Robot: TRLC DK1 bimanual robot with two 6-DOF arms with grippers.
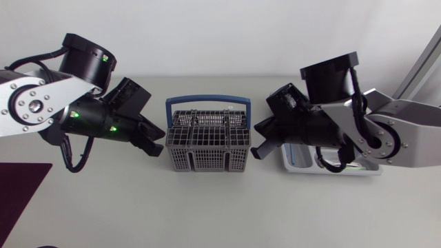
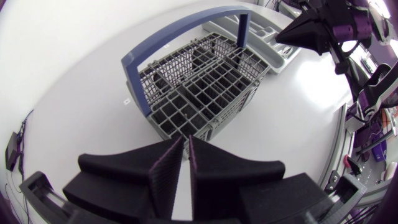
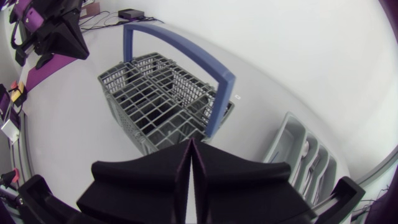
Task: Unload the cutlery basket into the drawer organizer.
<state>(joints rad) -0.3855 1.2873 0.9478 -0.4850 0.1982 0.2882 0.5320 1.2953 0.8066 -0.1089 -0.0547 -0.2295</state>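
The grey wire cutlery basket [image 1: 208, 143] with a blue handle stands mid-table, also seen ahead of each gripper [image 2: 199, 87] [image 3: 158, 99]. I cannot make out any cutlery in its compartments. My left gripper [image 1: 157, 143] hovers just left of the basket, its fingers [image 2: 165, 171] nearly together with only a thin slit and nothing held. At the basket's right side my right gripper [image 1: 257, 148] is shut and empty, its fingers [image 3: 208, 171] pressed together. The pale drawer organizer [image 1: 303, 167] lies under my right arm, mostly hidden; its long compartments [image 3: 305, 162] hold some cutlery.
A dark maroon mat [image 1: 17, 200] lies at the front left corner of the table. Bare table surface [image 1: 220, 213] stretches in front of the basket. Both arms flank the basket closely.
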